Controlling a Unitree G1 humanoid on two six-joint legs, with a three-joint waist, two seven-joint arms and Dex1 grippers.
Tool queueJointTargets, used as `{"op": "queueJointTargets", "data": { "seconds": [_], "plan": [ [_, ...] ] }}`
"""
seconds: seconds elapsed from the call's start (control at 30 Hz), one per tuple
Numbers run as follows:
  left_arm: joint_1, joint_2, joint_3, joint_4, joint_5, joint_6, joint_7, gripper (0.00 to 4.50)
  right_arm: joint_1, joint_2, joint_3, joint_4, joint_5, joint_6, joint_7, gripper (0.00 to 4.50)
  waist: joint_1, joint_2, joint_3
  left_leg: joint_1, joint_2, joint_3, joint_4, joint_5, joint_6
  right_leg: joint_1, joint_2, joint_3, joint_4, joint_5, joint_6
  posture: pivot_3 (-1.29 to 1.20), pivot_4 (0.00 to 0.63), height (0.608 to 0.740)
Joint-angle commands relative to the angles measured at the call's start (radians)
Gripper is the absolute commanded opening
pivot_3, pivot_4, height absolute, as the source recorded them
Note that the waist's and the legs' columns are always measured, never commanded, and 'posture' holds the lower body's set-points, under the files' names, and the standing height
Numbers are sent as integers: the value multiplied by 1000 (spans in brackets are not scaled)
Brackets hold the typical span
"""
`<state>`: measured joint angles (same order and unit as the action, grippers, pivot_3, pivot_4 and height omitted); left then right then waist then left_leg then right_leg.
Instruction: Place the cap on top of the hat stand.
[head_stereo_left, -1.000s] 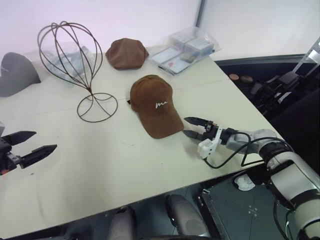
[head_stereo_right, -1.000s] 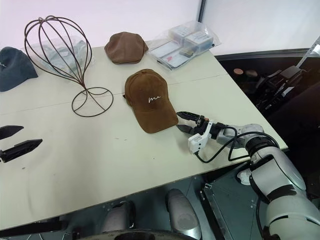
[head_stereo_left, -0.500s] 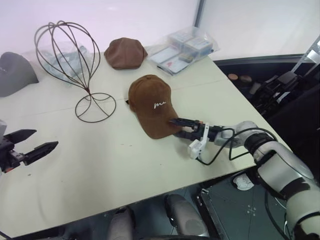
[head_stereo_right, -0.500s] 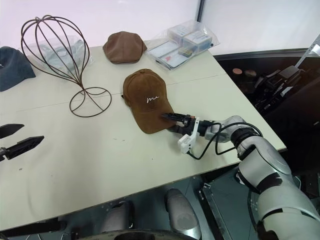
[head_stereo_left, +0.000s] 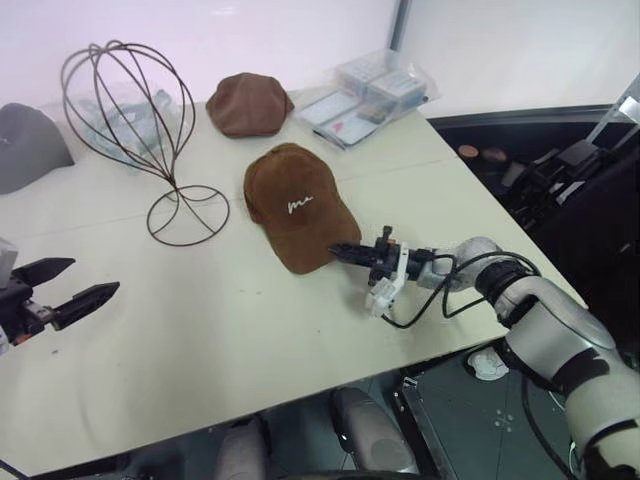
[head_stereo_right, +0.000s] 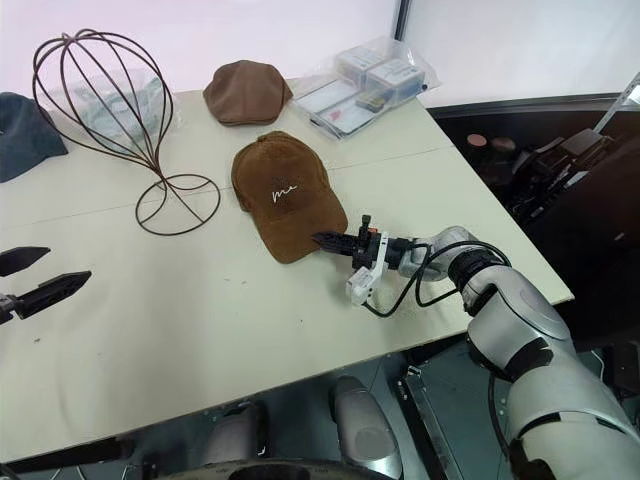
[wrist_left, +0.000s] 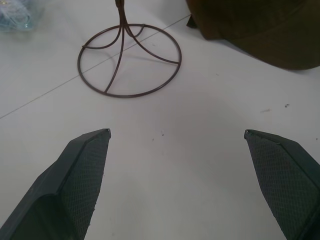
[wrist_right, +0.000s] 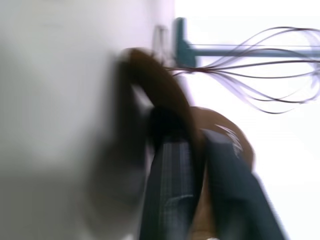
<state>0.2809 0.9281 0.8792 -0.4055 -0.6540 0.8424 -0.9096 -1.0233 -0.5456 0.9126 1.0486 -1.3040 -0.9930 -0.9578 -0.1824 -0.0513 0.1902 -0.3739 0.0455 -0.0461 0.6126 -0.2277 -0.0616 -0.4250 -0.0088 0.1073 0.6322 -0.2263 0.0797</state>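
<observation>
The rust-brown cap (head_stereo_left: 290, 205) with white script lies on the white table (head_stereo_left: 220, 320), brim toward the near right. My right gripper (head_stereo_left: 345, 252) comes in level from the right and is shut on the brim's edge. In the right wrist view the brown brim (wrist_right: 165, 100) sits between the two black fingers (wrist_right: 172, 165). The wire hat stand (head_stereo_left: 125, 100) stands upright left of the cap, with its ring base (wrist_left: 130, 60) on the table. My left gripper (head_stereo_left: 65, 285) hovers open at the near left, well short of the stand.
A plain brown cap (head_stereo_left: 250, 103) and clear plastic packets (head_stereo_left: 370, 95) lie at the back of the table. A grey cap (head_stereo_left: 30, 145) sits at the far left. The table's right edge (head_stereo_left: 510, 230) drops to dark equipment.
My right gripper moved left onto the cap's brim and shut on it. The cap slid and turned a little to the left. The left gripper stayed put.
</observation>
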Motion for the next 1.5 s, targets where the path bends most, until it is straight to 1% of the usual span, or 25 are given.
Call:
{"op": "queueJointTargets", "data": {
  "seconds": [0.03,0.1,0.13,0.2,0.27,0.43,0.53,0.6,0.73,0.83,0.97,1.1,1.23,1.5],
  "plan": [
    [-6,3,15,-17,-8,-11,7,4500,2,15,12,-9,15,-2,17,48,0,0,0,0,0,0,0,0,0,0,0,0,0,0,0,0,150,740],
    [-13,7,18,-14,-14,-9,8,4500,4,22,-11,9,58,-17,48,48,0,0,0,0,0,0,0,0,0,0,0,0,0,0,0,0,150,740],
    [-29,7,29,-9,-31,0,14,4500,6,29,-56,32,126,-25,91,48,0,0,0,0,0,0,0,0,0,0,0,0,0,0,0,0,150,740],
    [-64,11,57,-3,-78,27,19,4500,8,47,-181,83,311,-34,219,48,1,-1,1,0,0,0,0,0,0,0,0,0,0,0,0,0,150,740],
    [-91,25,78,0,-110,50,22,4500,1,48,-271,73,435,-26,315,48,2,0,2,-1,0,0,0,0,0,0,0,-1,0,0,0,0,150,740],
    [-155,91,130,38,-157,87,18,4500,-40,55,-476,-113,666,98,505,48,3,-1,3,-2,-1,-1,1,0,0,1,0,0,0,0,1,0,150,740],
    [-195,139,150,67,-176,105,11,4500,-69,67,-554,-252,726,192,586,48,2,1,5,-2,0,-1,-1,0,0,-1,0,-1,0,-1,2,0,150,740],
    [-240,191,164,104,-198,117,-6,4500,-123,86,-594,-343,751,252,636,48,2,2,5,-3,0,-1,-2,0,0,-2,0,-1,0,-1,2,0,150,740],
    [-356,278,169,206,-239,138,-26,4500,-209,133,-623,-428,790,321,739,48,3,4,7,-9,1,-2,-3,0,0,-9,1,-2,1,-1,2,0,150,740],
    [-446,326,155,287,-250,128,-38,4500,-271,204,-635,-445,843,351,808,48,3,4,7,-15,1,-3,-2,0,0,-14,1,-4,1,0,2,0,150,740],
    [-482,360,146,327,-233,127,-64,4500,-324,306,-632,-452,872,388,856,48,3,4,7,-18,1,-4,-2,0,0,-16,0,-4,2,1,0,0,150,740],
    [-482,362,172,319,-207,134,-59,4500,-358,402,-603,-440,830,445,857,48,3,5,7,-21,1,-4,-3,0,0,-19,0,-5,2,1,1,0,150,740],
    [-477,348,205,281,-205,167,-45,4500,-359,471,-585,-459,810,462,854,48,4,4,7,-21,1,-5,-4,0,0,-19,0,-7,2,1,0,0,150,740],
    [-467,329,234,248,-200,195,-31,4500,-329,547,-572,-490,819,469,884,48,4,5,7,-21,1,-6,-2,0,0,-19,0,-7,3,1,0,0,150,740]
  ]
}}
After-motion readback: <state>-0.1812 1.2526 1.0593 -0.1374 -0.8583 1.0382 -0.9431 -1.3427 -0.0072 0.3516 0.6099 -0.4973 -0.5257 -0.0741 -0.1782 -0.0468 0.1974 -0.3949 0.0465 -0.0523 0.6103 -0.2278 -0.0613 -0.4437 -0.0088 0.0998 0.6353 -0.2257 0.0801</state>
